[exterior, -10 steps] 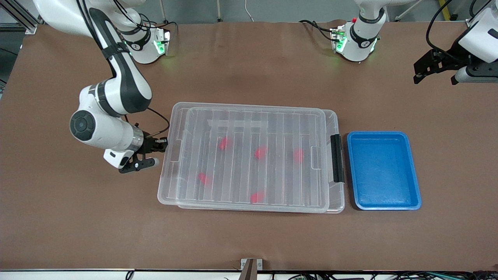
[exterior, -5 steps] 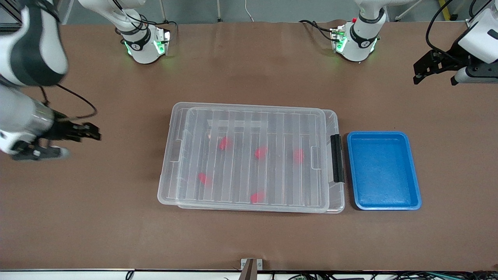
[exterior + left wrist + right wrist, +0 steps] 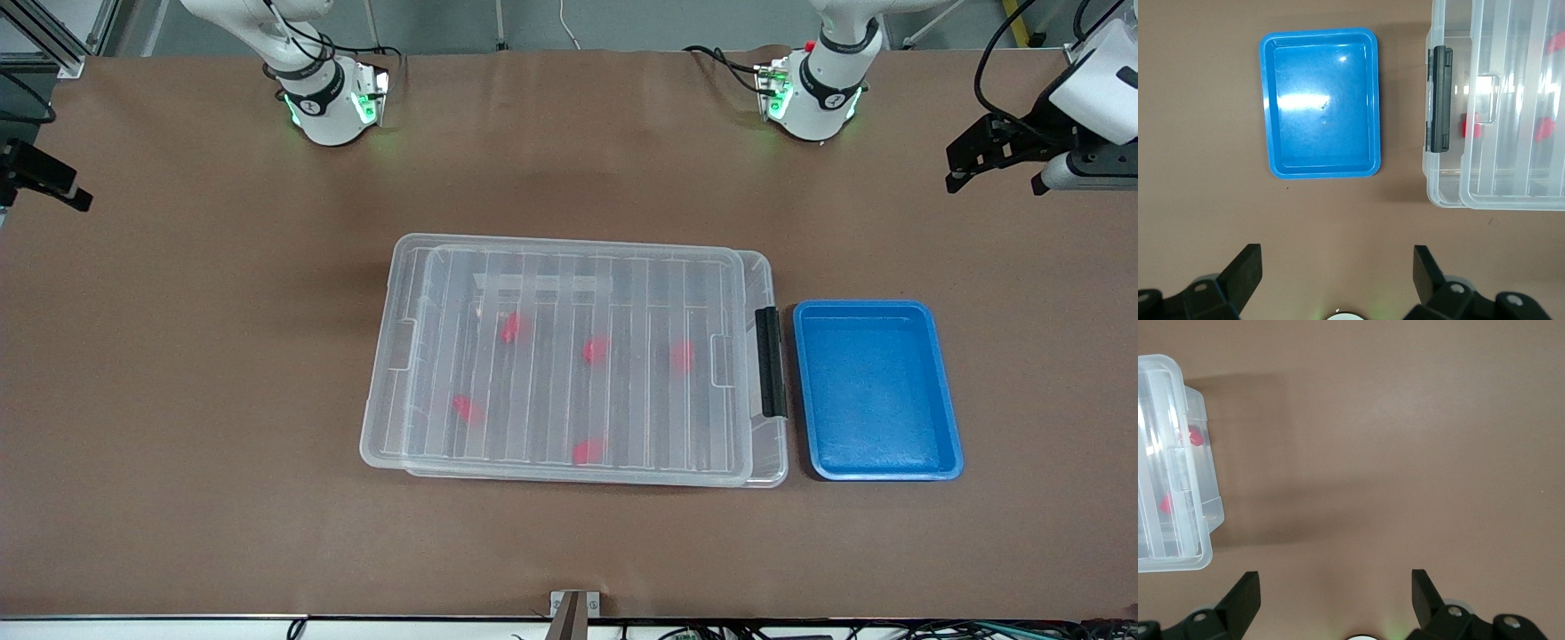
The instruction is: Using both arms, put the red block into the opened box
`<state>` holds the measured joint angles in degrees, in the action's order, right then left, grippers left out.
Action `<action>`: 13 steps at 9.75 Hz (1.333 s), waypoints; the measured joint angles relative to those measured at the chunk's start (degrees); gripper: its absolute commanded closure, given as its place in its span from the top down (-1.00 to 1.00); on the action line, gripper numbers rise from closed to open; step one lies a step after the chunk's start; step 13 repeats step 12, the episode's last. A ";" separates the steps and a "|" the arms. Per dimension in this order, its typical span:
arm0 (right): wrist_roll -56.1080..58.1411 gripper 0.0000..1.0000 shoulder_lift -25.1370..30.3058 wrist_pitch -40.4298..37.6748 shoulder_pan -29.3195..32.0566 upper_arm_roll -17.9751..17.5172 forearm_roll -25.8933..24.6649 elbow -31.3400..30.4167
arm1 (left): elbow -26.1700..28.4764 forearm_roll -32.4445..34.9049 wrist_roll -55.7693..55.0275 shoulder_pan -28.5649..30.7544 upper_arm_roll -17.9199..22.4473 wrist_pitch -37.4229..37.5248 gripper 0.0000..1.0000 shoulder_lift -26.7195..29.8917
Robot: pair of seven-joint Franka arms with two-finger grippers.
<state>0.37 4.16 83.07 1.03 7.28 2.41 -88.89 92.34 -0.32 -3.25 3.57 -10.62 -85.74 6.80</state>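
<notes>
The clear box (image 3: 380,444) lies in the middle of the table with its ribbed lid (image 3: 622,293) resting on top. Its black latch (image 3: 770,362) faces the left arm's end. Several red blocks (image 3: 596,349) show blurred through the lid, inside the box. My right gripper (image 3: 53,178) hangs over the table's edge at the right arm's end, away from the box. In its wrist view it (image 3: 1336,587) stands open over bare table, with the box's corner (image 3: 1178,553) to one side. My left gripper (image 3: 965,169) waits over the left arm's end, open and empty (image 3: 1337,267).
An empty blue tray (image 3: 876,391) sits beside the box's latch end, toward the left arm's end; it also shows in the left wrist view as the tray (image 3: 1321,113). The two arm bases (image 3: 329,107) stand along the table's edge farthest from the front camera.
My right gripper has risen from beside the box's short end, opened, and pulled away toward the right arm's end of the table. The left arm, box and blocks have not moved.
</notes>
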 measured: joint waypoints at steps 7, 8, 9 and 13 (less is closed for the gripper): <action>1.43 1.00 -0.21 0.27 0.96 -1.72 -4.00 0.48 | -0.88 0.00 -0.04 0.01 0.24 0.09 1.00 0.42; 1.43 1.00 -0.22 0.27 0.96 -1.93 -4.10 0.50 | -1.34 0.00 -0.04 0.02 0.28 0.09 1.00 0.42; 1.43 1.00 -0.22 0.27 0.97 -1.93 -4.11 0.50 | -1.72 0.00 -0.04 0.08 0.36 0.09 1.00 0.42; 1.44 1.00 -0.22 0.27 0.97 -1.94 -4.11 0.50 | -1.89 0.00 -0.04 0.11 0.47 0.27 1.00 0.42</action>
